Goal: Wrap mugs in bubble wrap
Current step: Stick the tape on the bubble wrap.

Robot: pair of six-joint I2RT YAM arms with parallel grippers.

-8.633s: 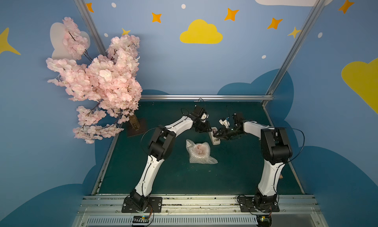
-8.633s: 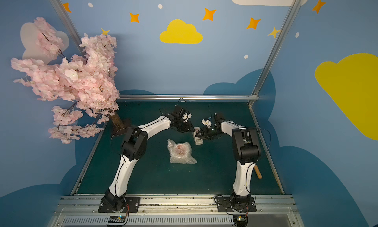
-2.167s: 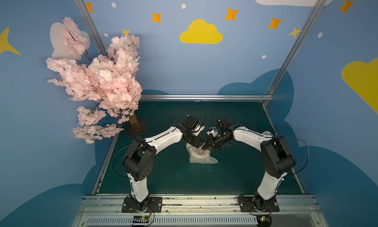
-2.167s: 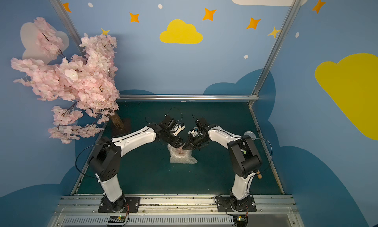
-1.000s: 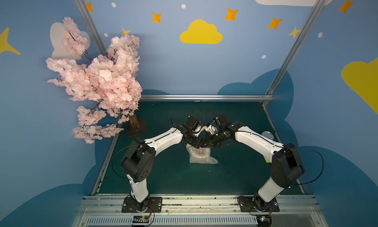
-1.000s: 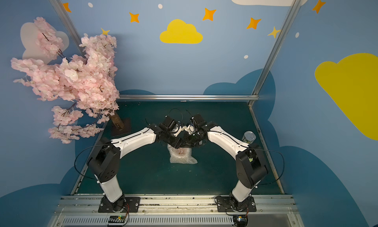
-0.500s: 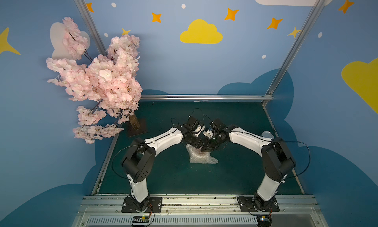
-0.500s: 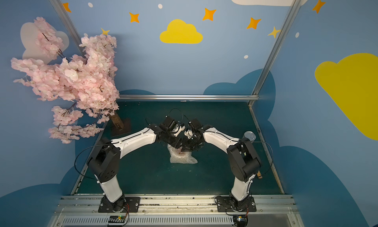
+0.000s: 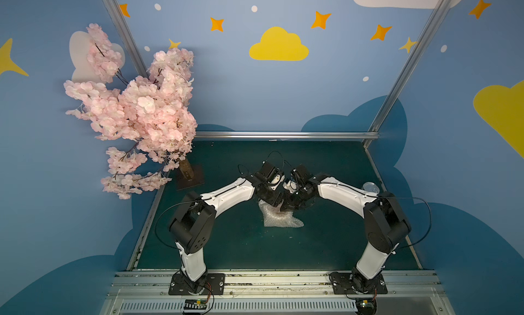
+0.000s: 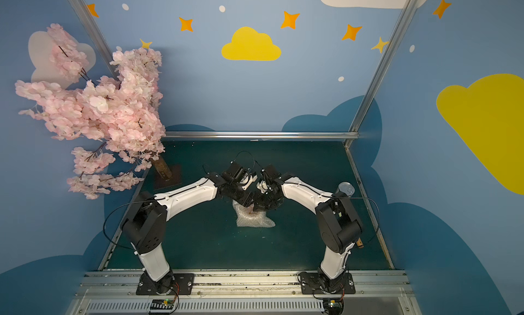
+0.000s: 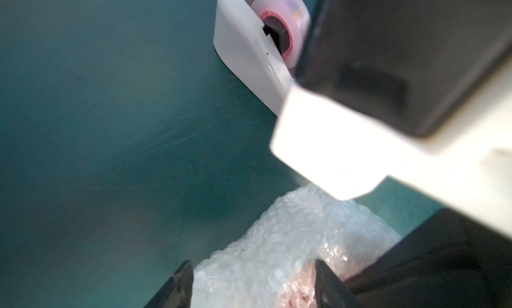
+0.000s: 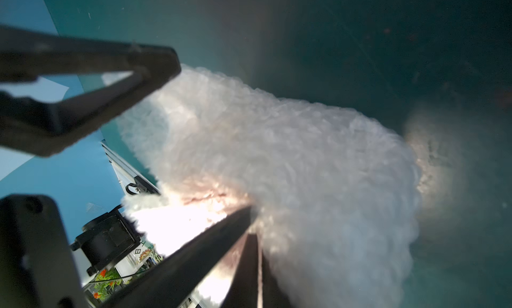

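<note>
The mug (image 11: pixel 297 292) is enclosed in the bubble wrap (image 9: pixel 282 220) and is visible only as a pinkish patch through the plastic. The crumpled bundle lies near the middle of the green table (image 9: pixel 226 242), directly beneath both wrists. The left gripper (image 11: pixel 252 265) is set over the bundle with its jaws wide, one finger on each side; firm contact cannot be confirmed. The right gripper (image 12: pixel 255 231) is pressed tip-first against the wrap, its jaws drawn almost together with a thin slit between them; whether a fold is pinched cannot be told. A white tape dispenser (image 11: pixel 241 57) stands near the bundle.
</note>
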